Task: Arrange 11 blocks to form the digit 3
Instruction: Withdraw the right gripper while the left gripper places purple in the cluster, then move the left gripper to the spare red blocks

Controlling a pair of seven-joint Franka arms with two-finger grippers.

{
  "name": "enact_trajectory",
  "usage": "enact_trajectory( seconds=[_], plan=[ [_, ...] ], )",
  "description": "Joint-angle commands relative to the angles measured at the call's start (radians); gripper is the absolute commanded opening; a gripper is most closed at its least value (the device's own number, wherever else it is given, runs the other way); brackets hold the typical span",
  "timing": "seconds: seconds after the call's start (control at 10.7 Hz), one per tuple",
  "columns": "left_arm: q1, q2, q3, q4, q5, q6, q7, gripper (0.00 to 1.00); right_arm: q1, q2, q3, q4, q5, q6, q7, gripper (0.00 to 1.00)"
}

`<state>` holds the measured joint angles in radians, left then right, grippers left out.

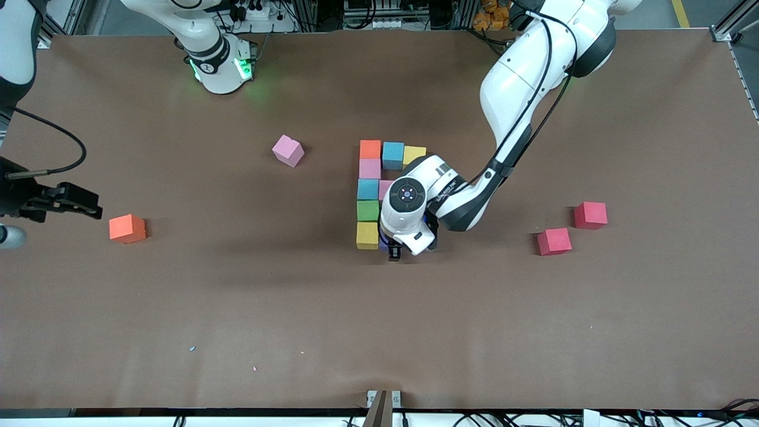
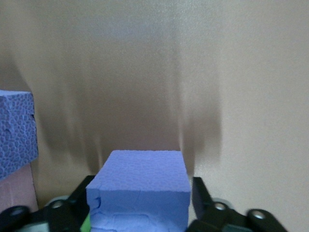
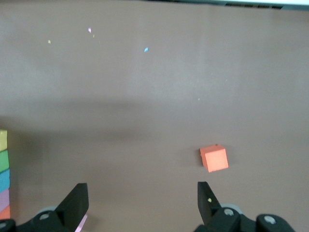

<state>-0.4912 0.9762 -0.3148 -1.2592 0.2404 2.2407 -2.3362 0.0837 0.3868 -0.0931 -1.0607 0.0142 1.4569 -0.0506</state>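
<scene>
On the brown surface (image 1: 237, 308), seen from the front, the digit 3 (image 1: 379, 196) is partly built near the middle: a column of five blocks, orange (image 1: 370, 149), pink (image 1: 369, 168), blue (image 1: 367, 189), green (image 1: 367, 210) and yellow (image 1: 367, 235), with a second blue (image 1: 392, 155) and a second yellow (image 1: 414, 154) beside the orange one forming one bar. A sliver of another pink block (image 1: 385, 187) shows beside the column's blue one, under the left arm. That makes eight visible in the figure. Four blocks lie loose: one pink (image 1: 288, 150) toward the right arm's end, one orange (image 1: 127, 228) farther that way, and two red (image 1: 590, 214) (image 1: 554, 241) toward the left arm's end. The left claw (image 1: 395, 252) is down just beside the column's yellow block. The right claw (image 1: 80, 201) waits over the surface near the loose orange block

From the left wrist, a purple block (image 2: 140, 191) sits between the left claw's black fingers (image 2: 200, 195), which stand spread at its sides with a slight gap, released. A second bluish-purple block (image 2: 14, 130) shows at the frame edge

From the right wrist, the right claw's fingers (image 3: 206, 198) stand wide apart, empty, with the orange block (image 3: 214, 158) on the surface below and the column's edge (image 3: 4, 174) in sight
</scene>
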Motion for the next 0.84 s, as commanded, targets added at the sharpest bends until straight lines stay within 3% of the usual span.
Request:
enact_trajectory(
  seconds=[0.0,0.37,0.75],
  plan=[
    [-0.021,-0.010,0.017,0.018,-0.015,-0.003,0.000,1.00,0.001,-0.016,0.016,-0.013,0.009,0.016,-0.008,1.00],
    [-0.017,-0.069,0.010,0.015,-0.020,-0.073,0.000,1.00,-0.001,-0.016,0.015,-0.019,0.001,0.010,-0.021,1.00],
    [0.040,-0.163,0.008,-0.002,-0.042,-0.194,0.005,1.00,-0.096,-0.022,0.035,-0.054,0.009,0.020,-0.104,1.00]
  ],
)
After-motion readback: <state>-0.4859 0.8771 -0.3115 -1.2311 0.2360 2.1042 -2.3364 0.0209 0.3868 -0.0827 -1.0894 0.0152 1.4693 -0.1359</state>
